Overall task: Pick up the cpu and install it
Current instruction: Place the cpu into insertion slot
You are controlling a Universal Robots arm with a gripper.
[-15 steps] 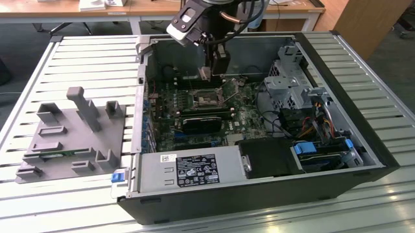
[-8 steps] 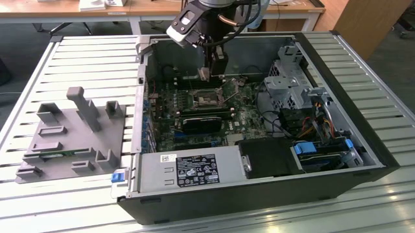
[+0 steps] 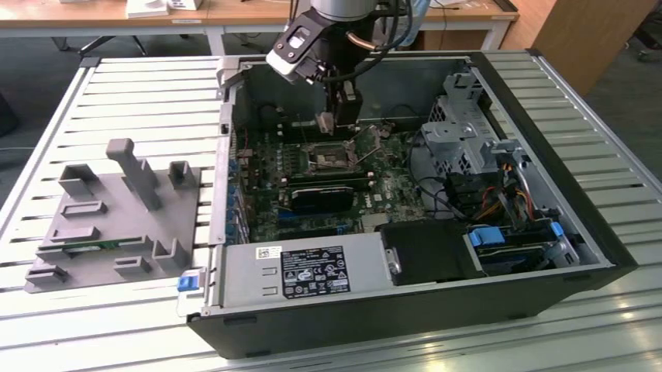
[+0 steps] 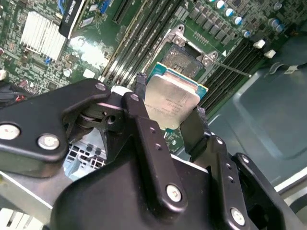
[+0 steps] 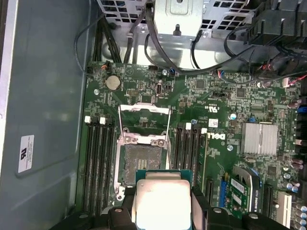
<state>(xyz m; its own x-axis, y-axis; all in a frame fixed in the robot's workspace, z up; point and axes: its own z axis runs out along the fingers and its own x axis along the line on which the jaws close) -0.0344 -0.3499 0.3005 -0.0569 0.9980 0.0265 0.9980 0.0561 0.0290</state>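
My gripper (image 3: 329, 122) is shut on the cpu (image 4: 171, 101), a flat square chip with a silvery top plate and a thin green rim. One black finger (image 4: 140, 103) presses each of two opposite edges of the chip. In both wrist views the cpu (image 5: 160, 203) hangs above the green motherboard, just beside the open socket (image 5: 142, 163) and apart from it. The socket's metal load plate (image 5: 144, 120) is swung open. In the exterior view the arm reaches down into the open computer case, a little above the socket (image 3: 329, 159).
The black case (image 3: 579, 256) lies open on a slatted white table. Inside are memory slots (image 5: 98, 163) beside the socket, a black block (image 3: 322, 198), a grey power supply (image 3: 300, 271), a drive cage (image 3: 460, 116) and cables. A grey fixture (image 3: 114, 217) stands at the exterior view's left.
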